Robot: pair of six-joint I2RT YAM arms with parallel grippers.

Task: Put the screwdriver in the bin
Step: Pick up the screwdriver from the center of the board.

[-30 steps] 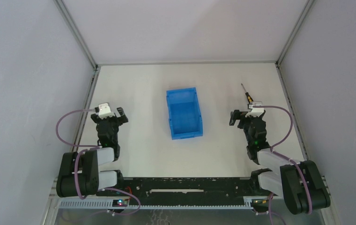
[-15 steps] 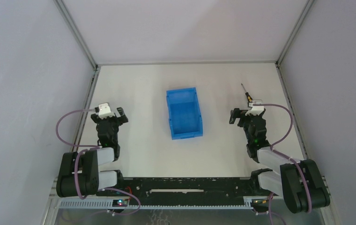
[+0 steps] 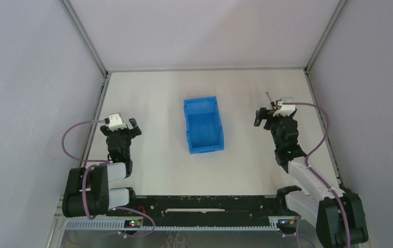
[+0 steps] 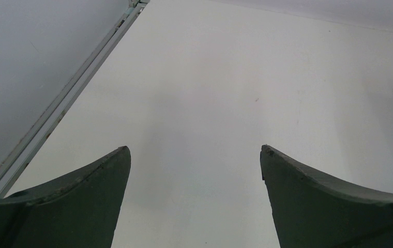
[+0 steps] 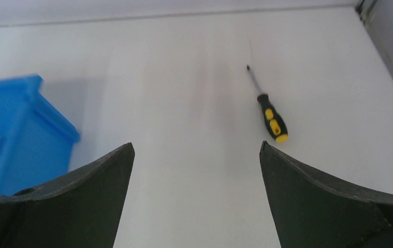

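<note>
The screwdriver [image 5: 272, 120], with a black-and-yellow handle and thin dark shaft, lies on the white table at the far right. In the right wrist view it sits just ahead of my right finger's tip, shaft pointing away. In the top view only its shaft [image 3: 270, 97] shows beyond the gripper. My right gripper [image 3: 273, 114] is open and empty, low over the table just short of the handle; it also shows in its wrist view [image 5: 197, 147]. The blue bin [image 3: 203, 125] stands mid-table, left of that gripper, and shows in the right wrist view [image 5: 13, 129]. My left gripper [image 3: 121, 127] is open and empty [image 4: 194, 150].
White enclosure walls with metal frame rails [image 3: 101, 103] bound the table on the left, back and right. The right rail [image 3: 321, 121] runs to the right of the screwdriver. A purple cable [image 3: 73, 134] loops off the left wrist.
My right arm has reached forward and slightly right, bringing the open gripper up to the screwdriver's handle. The left arm, bin and screwdriver have not moved.
</note>
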